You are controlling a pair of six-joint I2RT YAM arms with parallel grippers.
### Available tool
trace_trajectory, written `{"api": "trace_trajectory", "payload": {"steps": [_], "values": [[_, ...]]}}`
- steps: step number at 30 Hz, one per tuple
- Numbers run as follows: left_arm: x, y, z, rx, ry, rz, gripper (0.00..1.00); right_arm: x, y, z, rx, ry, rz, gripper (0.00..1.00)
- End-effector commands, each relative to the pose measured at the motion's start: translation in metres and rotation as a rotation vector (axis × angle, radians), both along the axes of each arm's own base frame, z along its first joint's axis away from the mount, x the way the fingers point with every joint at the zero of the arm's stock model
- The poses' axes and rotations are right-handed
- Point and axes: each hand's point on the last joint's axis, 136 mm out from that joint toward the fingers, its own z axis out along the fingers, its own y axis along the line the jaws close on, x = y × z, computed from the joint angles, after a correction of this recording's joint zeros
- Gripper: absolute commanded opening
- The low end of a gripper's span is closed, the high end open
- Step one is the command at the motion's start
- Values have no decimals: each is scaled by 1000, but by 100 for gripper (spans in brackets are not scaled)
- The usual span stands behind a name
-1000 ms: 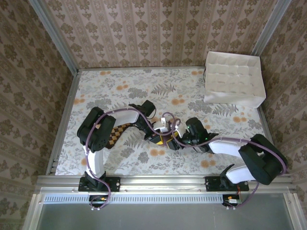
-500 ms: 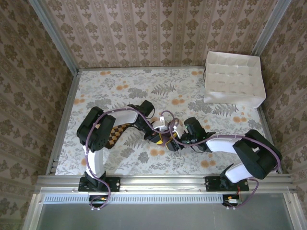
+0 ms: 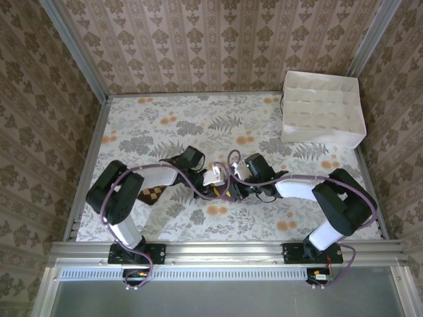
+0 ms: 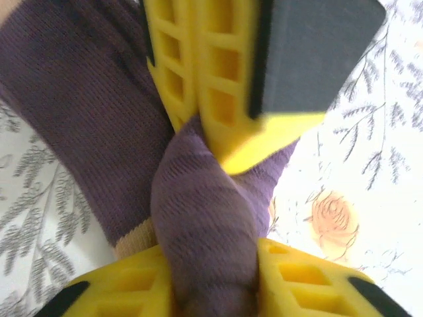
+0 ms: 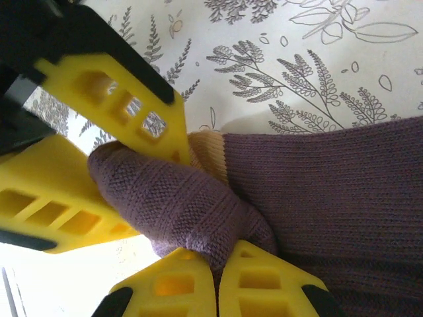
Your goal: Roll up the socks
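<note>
At the near edge the two arms rise from their bases and bend inward, and their wrists meet over the middle of the flowered table (image 3: 198, 112). On the left, the brown checked sock (image 3: 153, 195) lies flat on the cloth, partly hidden under the left forearm. Just to its right the two grippers stand tip to tip. The left gripper (image 4: 210, 271) is opening around the purple sock (image 5: 330, 191) — a raised twist of the knit is still between its yellow fingers (image 4: 112, 287), which sit only as far apart as the bunched fabric is thick. The right gripper (image 5: 218, 281) grips the same twist from the opposite side, its jaws almost touching with the cloth squeezed between them. The rest of the purple sock spreads flat on the table behind the fold, and a tan band (image 5: 206, 150) shows at its edge just beside the pinched part. Farther back, well apart from both socks, a white box (image 3: 320, 137) with rows of small compartments sits in the far right corner of the table — close against the patterned wall
</note>
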Motion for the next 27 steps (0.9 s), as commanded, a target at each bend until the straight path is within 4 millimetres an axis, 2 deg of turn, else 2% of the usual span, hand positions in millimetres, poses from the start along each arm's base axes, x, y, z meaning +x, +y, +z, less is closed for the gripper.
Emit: {"api": "trace_trajectory", "payload": {"steps": [1, 5, 9, 16, 27], "values": [[21, 1, 14, -42, -219, 39, 40, -17, -42, -55, -176, 226, -162, 0], [26, 3, 32, -92, -377, 28, 43, -18, -46, -62, -191, 278, -193, 0], [21, 2, 39, -95, -565, -42, 46, -20, -52, -68, -211, 330, -222, 0], [16, -4, 27, 28, -818, -164, 47, -21, -55, -75, -225, 391, -241, 0], [13, -10, -16, 131, -782, -291, 48, -22, -52, -76, -197, 437, -232, 0]]}}
